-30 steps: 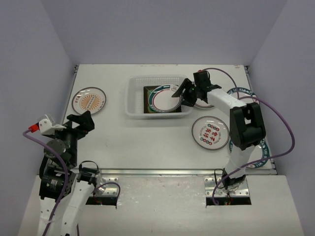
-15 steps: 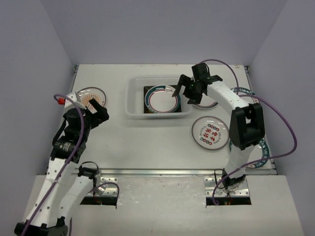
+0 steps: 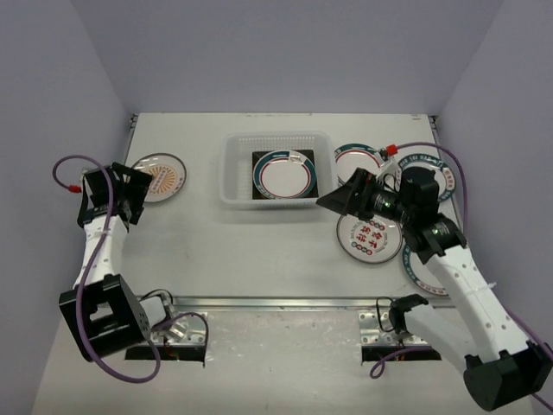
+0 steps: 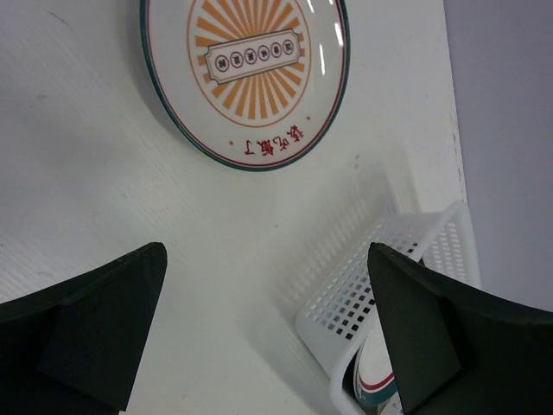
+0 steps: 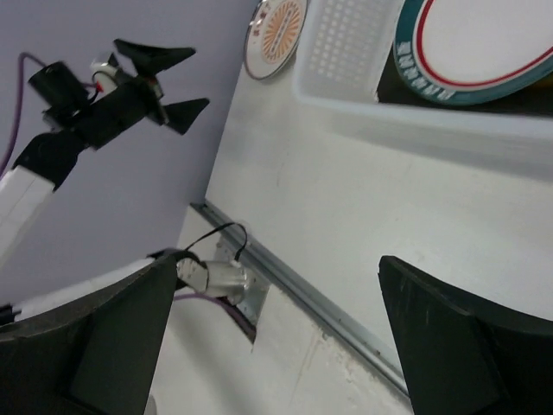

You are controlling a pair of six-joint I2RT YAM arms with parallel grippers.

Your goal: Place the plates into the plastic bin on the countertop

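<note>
The plastic bin [image 3: 232,173] stands at the middle back of the countertop [image 3: 259,251]. In it a round white plate with a teal and red rim [image 3: 282,174] lies on a dark square plate [image 3: 258,157]. My right gripper [image 3: 334,199] is open and empty, just right of the bin's front corner and above a red-patterned round plate [image 3: 370,237]. My left gripper [image 3: 138,192] is open and empty beside the orange sunburst plate [image 3: 160,175], which also shows in the left wrist view [image 4: 246,69]. The right wrist view shows the bin [image 5: 346,47] and its round plate [image 5: 475,43].
More round plates lie to the right: a red-rimmed one [image 3: 356,161], a teal-rimmed one [image 3: 429,166] behind my right arm, and another [image 3: 419,266] partly under it. The metal front edge [image 3: 276,303] runs along the near side. Walls close in left and right.
My right gripper has pulled back from over the bin, leaving the round plate inside on the square one. My left arm has swung out to the sunburst plate.
</note>
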